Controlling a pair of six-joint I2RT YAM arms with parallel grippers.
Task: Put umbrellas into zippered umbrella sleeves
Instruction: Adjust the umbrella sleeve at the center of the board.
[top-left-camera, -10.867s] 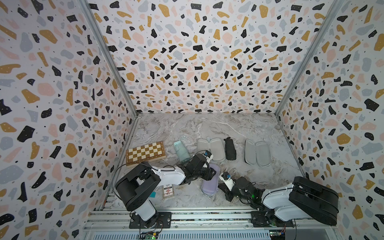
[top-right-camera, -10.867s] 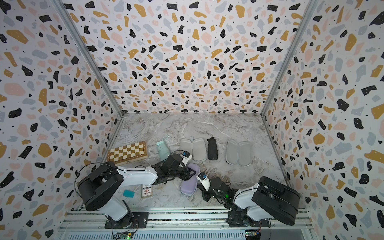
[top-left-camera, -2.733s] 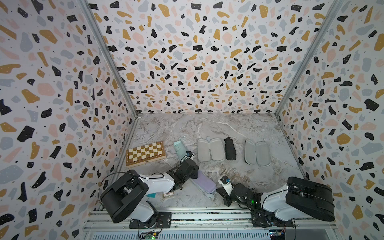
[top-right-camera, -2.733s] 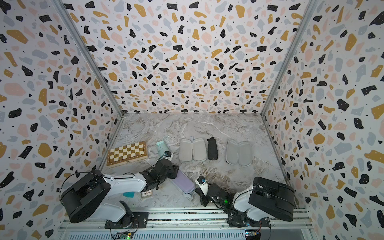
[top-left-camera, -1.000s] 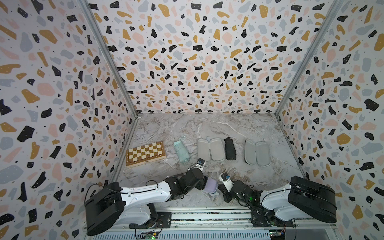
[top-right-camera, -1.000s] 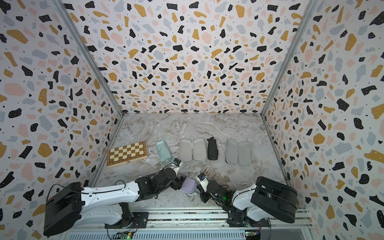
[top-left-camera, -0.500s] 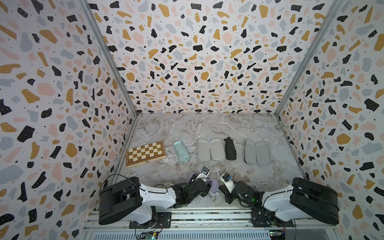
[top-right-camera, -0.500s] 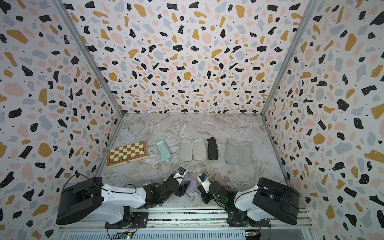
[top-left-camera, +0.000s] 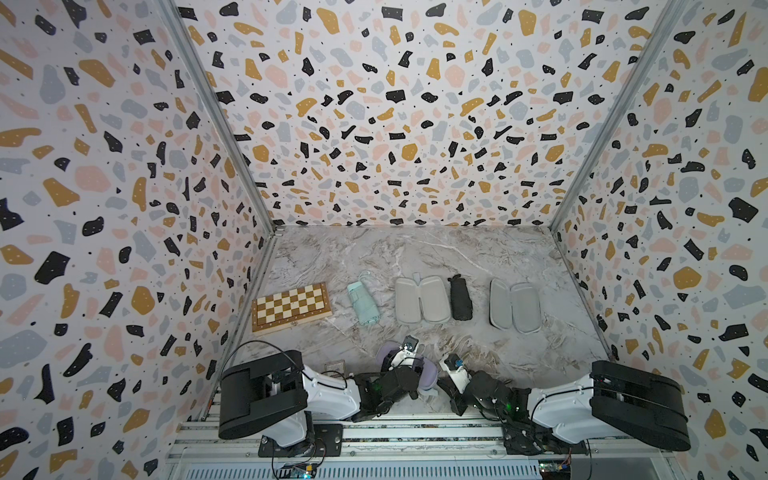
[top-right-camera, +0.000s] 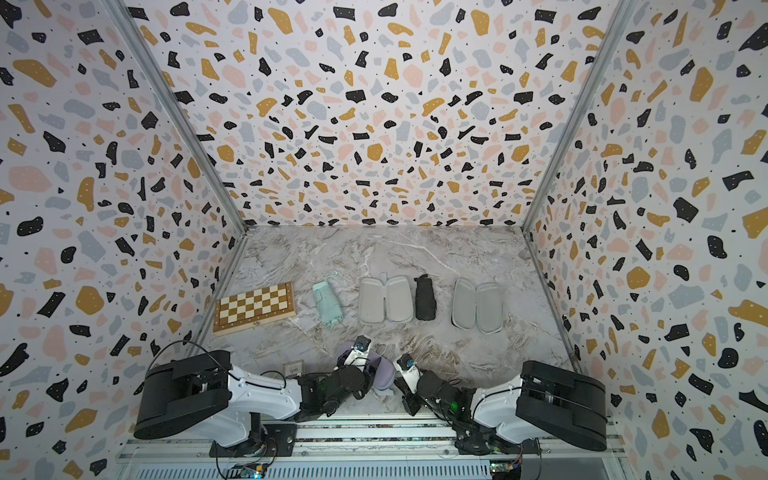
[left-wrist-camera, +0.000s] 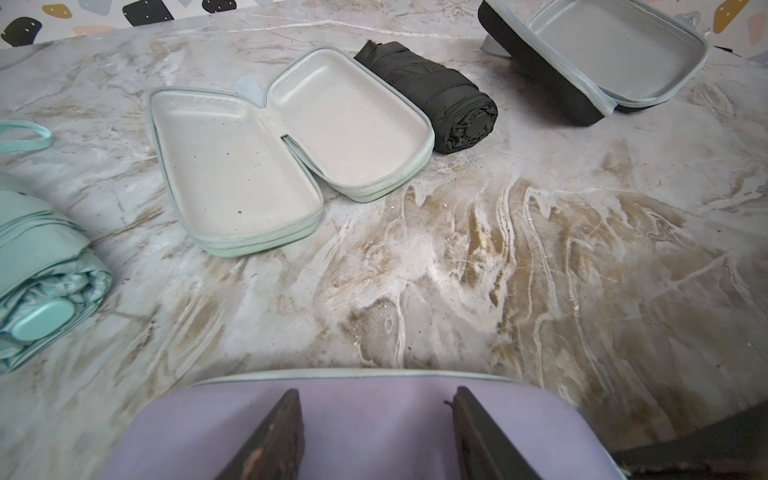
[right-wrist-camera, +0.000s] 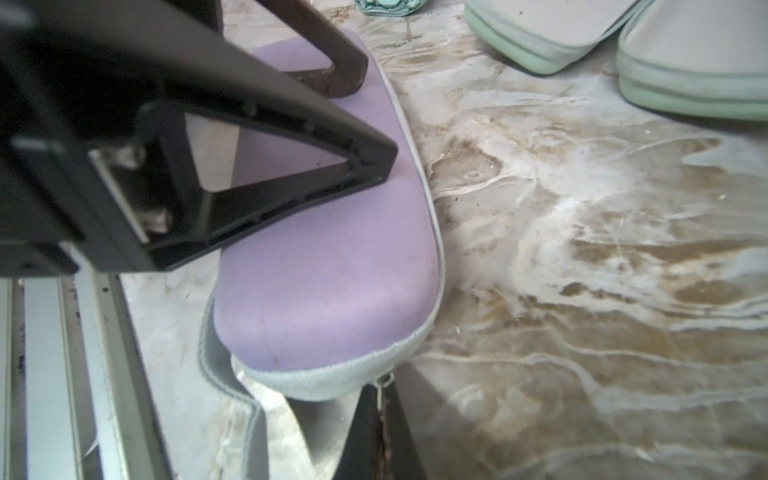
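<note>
Two claws meet on the lilac sleeve (right-wrist-camera: 324, 270) at the near table (top-left-camera: 415, 257) edge.
Beyond your left claw (left-wrist-camera: 376, 392), well apart from it, lie the chessboard box (top-left-camera: 291, 306), the open mint sleeve (top-left-camera: 422, 300), the open black sleeve (top-left-camera: 515, 307), the mint umbrella (top-left-camera: 363, 302) and the black umbrella (top-left-camera: 460, 298). The lilac sleeve sits under that claw's half-spread fingers (left-wrist-camera: 270, 440), tips on its top. Your right claw (right-wrist-camera: 380, 399) is pinched closed on its zip pull (right-wrist-camera: 385, 379).
</note>
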